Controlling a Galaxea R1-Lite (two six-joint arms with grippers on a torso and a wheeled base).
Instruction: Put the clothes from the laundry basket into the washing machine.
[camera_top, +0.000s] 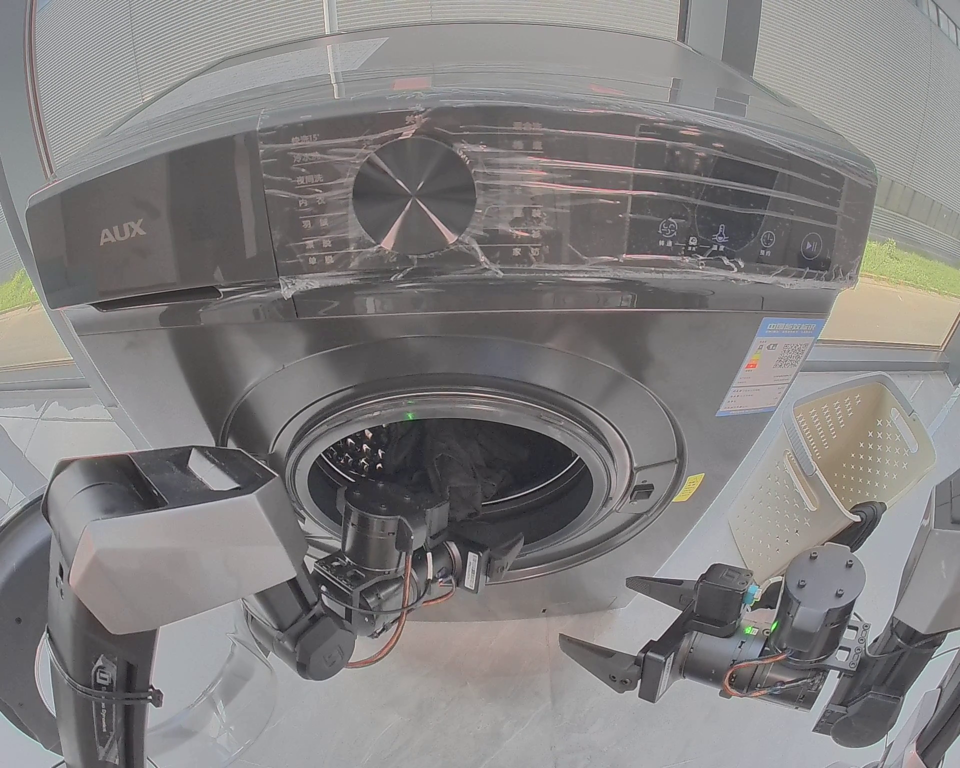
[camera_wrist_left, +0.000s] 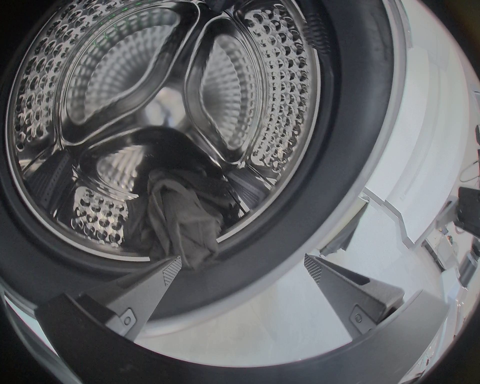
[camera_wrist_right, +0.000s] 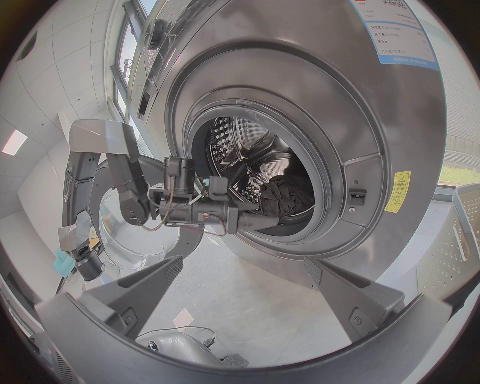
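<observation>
My left end effector (camera_wrist_left: 242, 264) is open and holds nothing, at the mouth of the washing machine (camera_top: 560, 340). Dark clothes (camera_wrist_left: 182, 220) lie low in the drum (camera_wrist_left: 125, 90); the left wrist view shows its holed wall behind them. My right end effector (camera_top: 605, 615) is open also, before the machine. The laundry basket (camera_top: 850, 440) stands tilted, far right.

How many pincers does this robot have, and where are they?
2. The left pincer is open at the door opening of the washing machine; the right pincer is open off to the right, near the laundry basket. None seems hidden.
</observation>
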